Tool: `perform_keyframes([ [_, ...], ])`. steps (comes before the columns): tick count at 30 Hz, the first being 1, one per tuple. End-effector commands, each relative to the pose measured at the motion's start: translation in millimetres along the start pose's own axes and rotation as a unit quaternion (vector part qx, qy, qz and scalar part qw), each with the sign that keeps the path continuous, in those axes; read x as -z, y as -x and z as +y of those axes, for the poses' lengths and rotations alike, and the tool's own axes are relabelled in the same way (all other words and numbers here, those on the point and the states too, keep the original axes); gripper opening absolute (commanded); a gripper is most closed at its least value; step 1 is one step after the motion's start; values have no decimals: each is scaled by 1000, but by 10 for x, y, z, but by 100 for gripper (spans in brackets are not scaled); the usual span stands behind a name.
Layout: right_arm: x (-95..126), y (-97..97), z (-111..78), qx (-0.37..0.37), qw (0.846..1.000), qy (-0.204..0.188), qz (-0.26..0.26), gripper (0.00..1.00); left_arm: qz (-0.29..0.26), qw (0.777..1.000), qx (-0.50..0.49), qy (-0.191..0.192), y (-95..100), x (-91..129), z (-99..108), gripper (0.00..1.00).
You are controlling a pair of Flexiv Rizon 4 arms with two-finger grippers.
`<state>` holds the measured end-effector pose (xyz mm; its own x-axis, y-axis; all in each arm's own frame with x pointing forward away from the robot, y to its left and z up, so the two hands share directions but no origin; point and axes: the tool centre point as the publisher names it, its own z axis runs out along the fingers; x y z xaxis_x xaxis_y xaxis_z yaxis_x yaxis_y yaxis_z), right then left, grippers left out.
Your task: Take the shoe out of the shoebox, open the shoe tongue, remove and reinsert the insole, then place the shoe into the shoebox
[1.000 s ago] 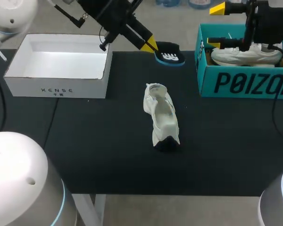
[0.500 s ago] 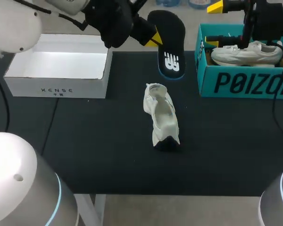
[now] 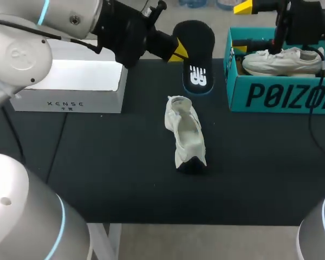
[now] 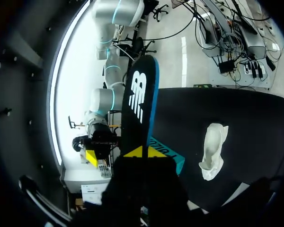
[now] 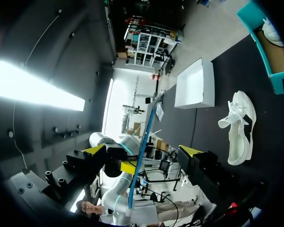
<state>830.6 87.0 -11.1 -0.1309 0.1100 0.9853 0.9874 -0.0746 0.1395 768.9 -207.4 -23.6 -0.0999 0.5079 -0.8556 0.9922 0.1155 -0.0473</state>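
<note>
**Insole lifted out, shoe waiting at centre**

My left gripper (image 3: 177, 51) pinches the black insole (image 3: 196, 54) by one long edge, both yellow tips closed on it. It holds the insole up in the upper middle of the frame, I judge so I can line it up for reinsertion. The left arm enters from the upper left, over the white box (image 3: 70, 81), wrist pointing right. The white shoe (image 3: 185, 132) lies on the table (image 3: 124, 179) at frame centre. My right gripper (image 3: 242, 30) hangs spread and empty over the teal shoebox (image 3: 276, 95), upper right.
</note>
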Motion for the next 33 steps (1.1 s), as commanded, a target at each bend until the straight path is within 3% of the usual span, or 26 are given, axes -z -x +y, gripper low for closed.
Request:
perform_keyframes([
  [1,-73,19,-13,-2,1000,-14,-1,100,19,1000,1,-13,60,-14,73,0],
  [6,-135,41,-110,-3,1000,-24,-3,100,17,1000,2,-18,94,-68,132,0],
  [7,-151,42,-135,-3,1000,-26,-3,95,17,1000,0,-19,99,-81,143,0],
  [8,-163,43,-152,-4,1000,-29,-2,80,20,1000,-5,-20,103,-97,154,0],
  [11,-196,57,-183,-5,999,-33,-2,69,26,999,-12,-25,122,-151,164,0],
  [14,-241,68,-201,-6,999,-35,-2,49,31,999,-10,-30,137,-212,178,0],
  [27,-363,85,-190,-8,999,-40,-5,45,38,999,-8,-30,155,-402,260,0],
  [30,-377,92,-189,-9,999,-40,-5,25,38,999,-9,-31,138,-408,244,0],
  [31,-381,96,-188,-10,999,-40,-5,9,39,999,-10,-31,131,-407,238,0],
  [32,-383,99,-187,-10,999,-39,-5,0,40,999,-9,-31,126,-406,231,0],
  [33,-385,104,-185,-9,999,-38,-6,0,41,999,-9,-32,122,-406,223,0],
])
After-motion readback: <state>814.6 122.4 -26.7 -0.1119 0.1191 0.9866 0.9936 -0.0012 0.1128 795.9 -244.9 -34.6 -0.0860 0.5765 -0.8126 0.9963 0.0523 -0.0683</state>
